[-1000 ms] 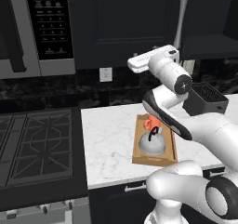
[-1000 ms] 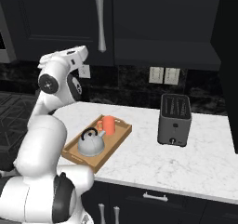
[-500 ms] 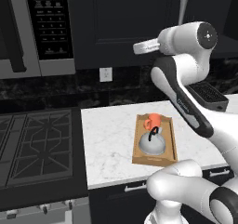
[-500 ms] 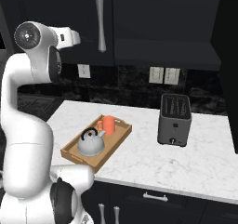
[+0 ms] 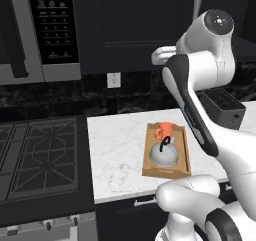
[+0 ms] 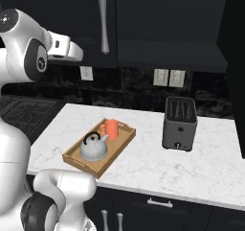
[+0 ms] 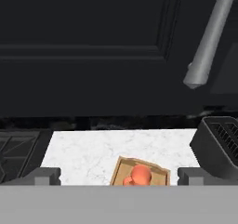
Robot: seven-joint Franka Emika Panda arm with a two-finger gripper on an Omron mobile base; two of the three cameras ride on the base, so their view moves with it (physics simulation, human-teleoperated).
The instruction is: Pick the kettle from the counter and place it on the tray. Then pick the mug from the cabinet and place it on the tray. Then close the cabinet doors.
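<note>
Orange-red mug and grey kettle with black handle sit in the light-brown wooden tray on white, grey-veined counter; dark toaster

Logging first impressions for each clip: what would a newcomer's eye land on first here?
The white arm reared high in front of the dark cabinet doors, its jaws wide and empty. Below it, the wooden tray on the marble counter already carries the grey kettle and orange mug, side by side.

Dark boxy toaster upright at the right, slots on top. Silver-and-black microwave mounted high at the left, above a black gas stovetop. White wall outlet on the dark backsplash; two more outlet plates behind the toaster.
</note>
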